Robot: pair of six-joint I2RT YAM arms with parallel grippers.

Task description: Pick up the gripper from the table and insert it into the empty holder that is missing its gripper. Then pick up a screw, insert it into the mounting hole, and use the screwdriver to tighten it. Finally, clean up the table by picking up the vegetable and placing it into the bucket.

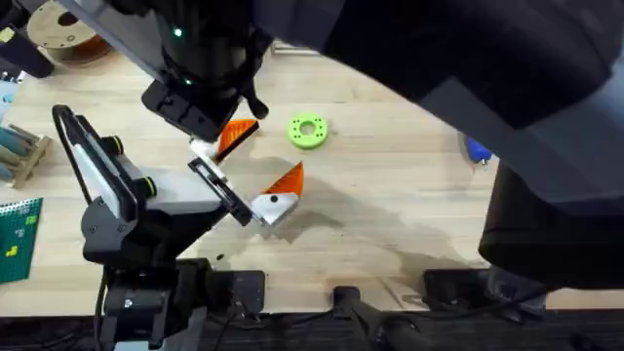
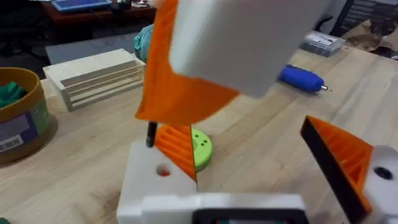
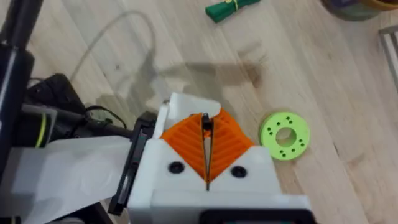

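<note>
Holding now: the right gripper (image 3: 206,140) has its orange ribbed pads pressed together. A thin dark sliver sits in the seam, and I cannot tell what it is.
Left gripper (image 2: 239,134): its fingers are spread wide with nothing between them. It hovers low over the table (image 1: 390,205), left of centre in the overhead view.
Small orange gripper piece and holder: I cannot pick either out with certainty among the orange wedges and white mounts crowded at centre left.
Screwdriver (image 2: 301,78): it lies flat on the table right of centre in the overhead view, well apart from both grippers.
Screwdriver handling: probably rigid and smooth, with a round barrel that could roll or slip. The best hold looks to be across the mid-barrel, clear of the dark tip.
Vegetable (image 3: 231,7): it lies flat on the bare wood, beyond the lime ring (image 1: 308,131) as the right wrist camera sees it.
Vegetable handling: likely light and a bit soft, and slender enough to twist in the pads. A pinch across its middle at the yellow band should hold it.
Bucket (image 2: 22,124): it stands upright and open-topped beside a slatted wooden block (image 2: 93,78). Something green shows inside it.
Bucket handling: light, so a bump could tip it, and dropping in from above seems safest.
</note>
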